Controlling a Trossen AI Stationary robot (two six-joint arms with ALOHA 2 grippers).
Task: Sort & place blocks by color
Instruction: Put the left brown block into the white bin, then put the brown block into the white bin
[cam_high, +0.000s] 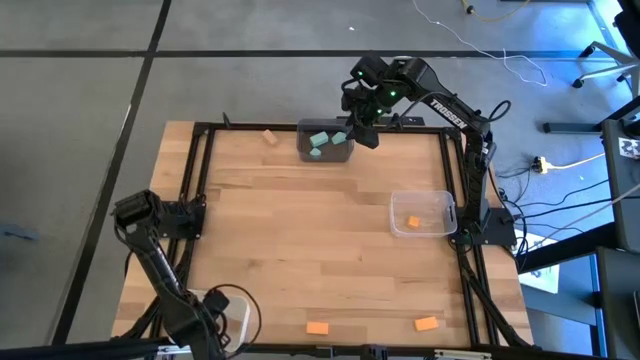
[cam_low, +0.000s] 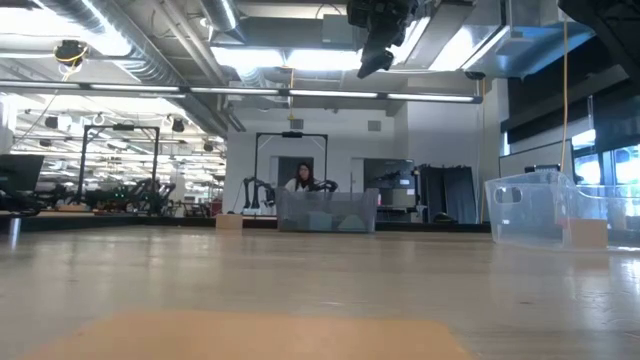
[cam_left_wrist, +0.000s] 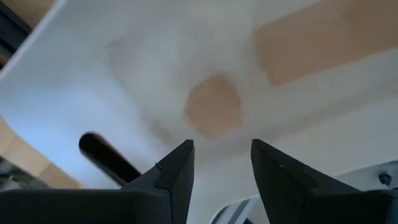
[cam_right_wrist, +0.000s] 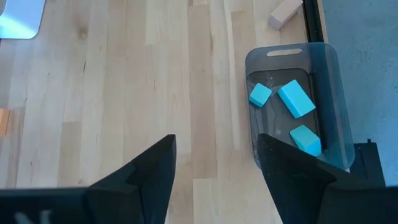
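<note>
Dark right gripper (cam_high: 365, 125) hung part open and empty over the grey bin (cam_high: 326, 150), 3 teal blocks (cam_right_wrist: 296, 98) inside; left gripper (cam_left_wrist: 221, 165) sat parted over the white bin (cam_left_wrist: 93, 81); 2 orange blocks (cam_high: 317, 327) near the front edge; tan block (cam_high: 269, 136) by the bin.

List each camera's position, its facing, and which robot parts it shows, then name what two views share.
High: above the table, looking straight down; shows both arms, right pincer by the grey bin, left arm at the near-left corner.
Low: at tabletop height, looking level into the room; right pincer hangs at top, clear bin on the right.
Left wrist: faces a white bin close up, tan block inside; own fingers apart.
Right wrist: looks down on the table; own fingers apart.
Shared: high and right wrist both show the grey bin with three teal blocks.
</note>
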